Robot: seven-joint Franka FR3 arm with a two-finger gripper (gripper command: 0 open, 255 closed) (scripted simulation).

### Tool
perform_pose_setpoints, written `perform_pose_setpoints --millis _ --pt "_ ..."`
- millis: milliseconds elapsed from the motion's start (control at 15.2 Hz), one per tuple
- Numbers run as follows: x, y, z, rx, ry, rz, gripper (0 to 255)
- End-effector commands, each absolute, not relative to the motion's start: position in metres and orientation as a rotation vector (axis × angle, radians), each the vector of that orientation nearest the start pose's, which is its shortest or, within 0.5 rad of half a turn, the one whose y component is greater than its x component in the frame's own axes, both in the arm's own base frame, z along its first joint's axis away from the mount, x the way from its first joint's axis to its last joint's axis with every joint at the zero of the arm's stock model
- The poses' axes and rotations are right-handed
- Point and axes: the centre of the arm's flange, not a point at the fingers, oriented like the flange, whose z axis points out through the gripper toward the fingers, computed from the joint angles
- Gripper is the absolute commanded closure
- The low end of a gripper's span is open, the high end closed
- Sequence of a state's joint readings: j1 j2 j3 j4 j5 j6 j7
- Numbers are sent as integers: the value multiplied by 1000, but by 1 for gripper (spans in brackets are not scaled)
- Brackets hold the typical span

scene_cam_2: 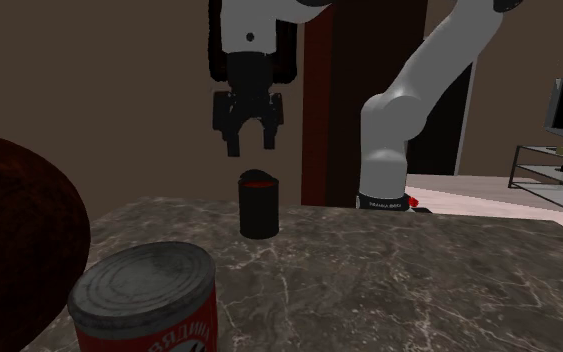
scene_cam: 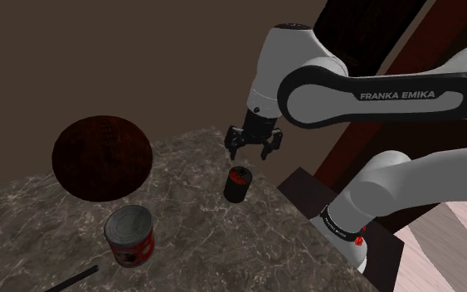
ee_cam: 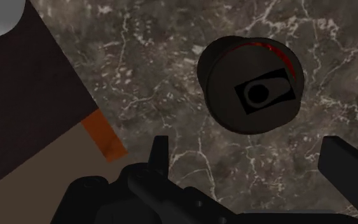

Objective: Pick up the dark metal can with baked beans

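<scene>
Claw (scene_cam: 252,154) wide open abv dark can (scene_cam: 238,184), veined stone top (scene_cam: 198,249), brown walls (scene_cam: 99,50)

The renders were dim and evenly lit, the marble worktop (scene_cam: 190,207) murky brown-grey throughout. The white arm (scene_cam: 306,50) took the most light, shading to grey on its underside, while the dark can (scene_cam_2: 258,205) almost merged with the gloom around it.

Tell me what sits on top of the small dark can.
The can is topped by a partly peeled-up lid with a pull tab, red contents showing at the rim. The open hand hangs above, not touching. The lid hides only part of the contents.
</scene>
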State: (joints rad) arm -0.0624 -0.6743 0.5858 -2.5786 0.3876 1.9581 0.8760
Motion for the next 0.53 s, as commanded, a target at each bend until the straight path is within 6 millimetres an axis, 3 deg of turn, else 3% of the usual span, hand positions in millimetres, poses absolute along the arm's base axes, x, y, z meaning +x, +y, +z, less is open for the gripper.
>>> perform_pose_setpoints --millis 0,462 --pt "312 221 427 -2970 1018 0 0" --pt "312 221 387 -2970 1018 0 0"
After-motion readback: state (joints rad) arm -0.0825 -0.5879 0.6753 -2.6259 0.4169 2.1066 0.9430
